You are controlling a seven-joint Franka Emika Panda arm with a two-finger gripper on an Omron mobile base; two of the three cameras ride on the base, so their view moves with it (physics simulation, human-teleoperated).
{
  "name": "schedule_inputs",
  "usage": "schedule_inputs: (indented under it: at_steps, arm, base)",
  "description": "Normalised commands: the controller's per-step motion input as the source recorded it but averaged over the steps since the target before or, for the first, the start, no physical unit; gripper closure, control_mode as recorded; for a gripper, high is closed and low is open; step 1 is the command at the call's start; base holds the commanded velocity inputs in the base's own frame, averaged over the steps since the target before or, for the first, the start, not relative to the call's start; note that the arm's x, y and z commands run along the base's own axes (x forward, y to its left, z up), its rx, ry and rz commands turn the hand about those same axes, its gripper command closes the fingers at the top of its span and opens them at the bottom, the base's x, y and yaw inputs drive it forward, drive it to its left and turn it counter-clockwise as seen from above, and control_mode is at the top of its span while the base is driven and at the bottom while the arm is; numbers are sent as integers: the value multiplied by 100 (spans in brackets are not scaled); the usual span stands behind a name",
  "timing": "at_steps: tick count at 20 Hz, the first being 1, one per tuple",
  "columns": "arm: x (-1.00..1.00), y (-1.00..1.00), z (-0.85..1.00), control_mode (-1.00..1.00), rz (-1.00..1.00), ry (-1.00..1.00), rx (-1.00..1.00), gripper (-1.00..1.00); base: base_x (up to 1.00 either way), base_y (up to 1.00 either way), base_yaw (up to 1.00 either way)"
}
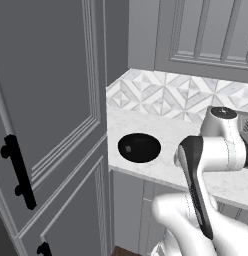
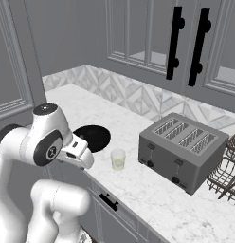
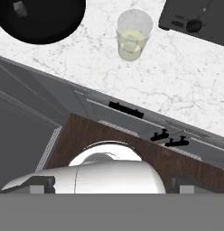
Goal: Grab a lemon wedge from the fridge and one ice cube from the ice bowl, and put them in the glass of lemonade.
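The ice bowl (image 3: 41, 22) is wide, black and round, and sits on the marble counter (image 3: 186, 76) with one small grey ice cube (image 3: 20, 9) in it. The same ice bowl (image 1: 139, 147) (image 2: 94, 136) lies near the counter's front edge. To its right stands the glass of lemonade (image 3: 133, 36) (image 2: 118, 159), clear, with pale yellow liquid and a pale blocky shape I cannot identify. My gripper (image 3: 112, 184) hangs in front of the counter edge, short of both. It is open, its tips wide apart with nothing between them. The lemon wedge and the fridge are out of view.
A dark grey toaster (image 2: 183, 149) (image 3: 195, 20) stands right of the glass, and a wire dish rack (image 2: 227, 171) beyond it. A tall dark grey panelled cabinet (image 1: 51, 115) with black handles (image 1: 18, 172) rises left of the counter. Drawers with black handles (image 3: 126, 109) run under the counter edge.
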Motion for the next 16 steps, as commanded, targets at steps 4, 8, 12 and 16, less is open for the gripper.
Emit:
schedule_inputs:
  at_steps: [4, 8, 12, 16]
  arm:
    - [0, 0, 0, 100, 0, 0, 0, -100]
    - [0, 0, 0, 100, 0, 0, 0, -100]
    - [0, 0, 0, 100, 0, 0, 0, -100]
    - [0, 0, 0, 100, 0, 0, 0, -100]
  base:
    - [-50, 0, 0]
    - [-100, 0, -1]
    - [-92, 20, 38]
    - [-41, 0, 91]
